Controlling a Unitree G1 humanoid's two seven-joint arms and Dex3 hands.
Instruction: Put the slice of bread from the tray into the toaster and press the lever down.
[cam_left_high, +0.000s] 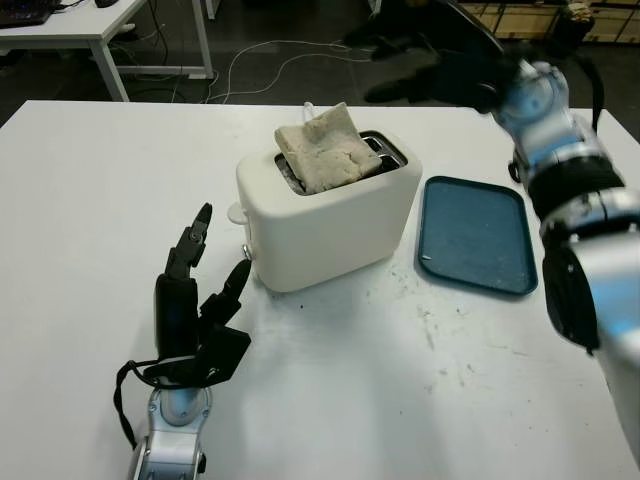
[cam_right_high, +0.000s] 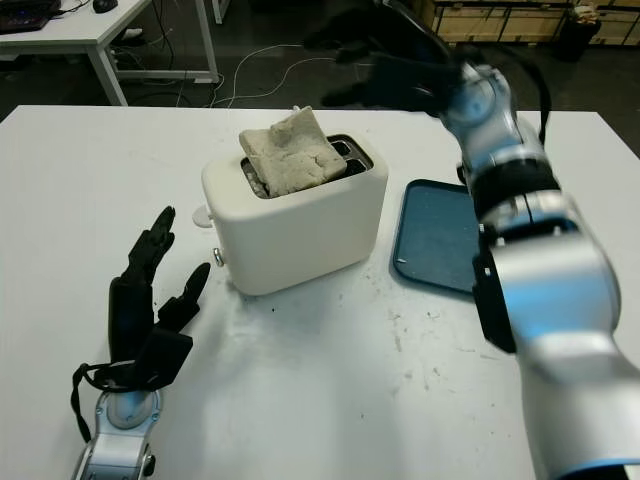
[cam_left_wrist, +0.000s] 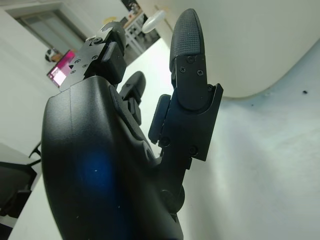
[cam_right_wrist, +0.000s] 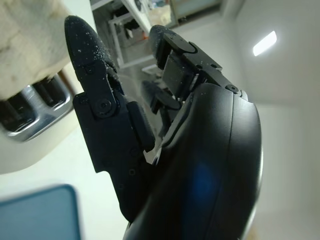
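A slice of bread (cam_left_high: 322, 150) stands tilted in the near slot of the cream toaster (cam_left_high: 330, 215), sticking well out of the top. The toaster's lever (cam_left_high: 236, 212) shows at its left end. My right hand (cam_left_high: 425, 55) hovers open above and behind the toaster, to the right of the bread, holding nothing. My left hand (cam_left_high: 200, 290) hovers open over the table's near left, just left of the toaster's front corner. The blue tray (cam_left_high: 474, 235) lies bare to the right of the toaster.
The white table (cam_left_high: 100, 200) carries small dark crumbs in front of the toaster. Behind it stand another white desk (cam_left_high: 80, 25) and cables on a dark floor (cam_left_high: 260, 60).
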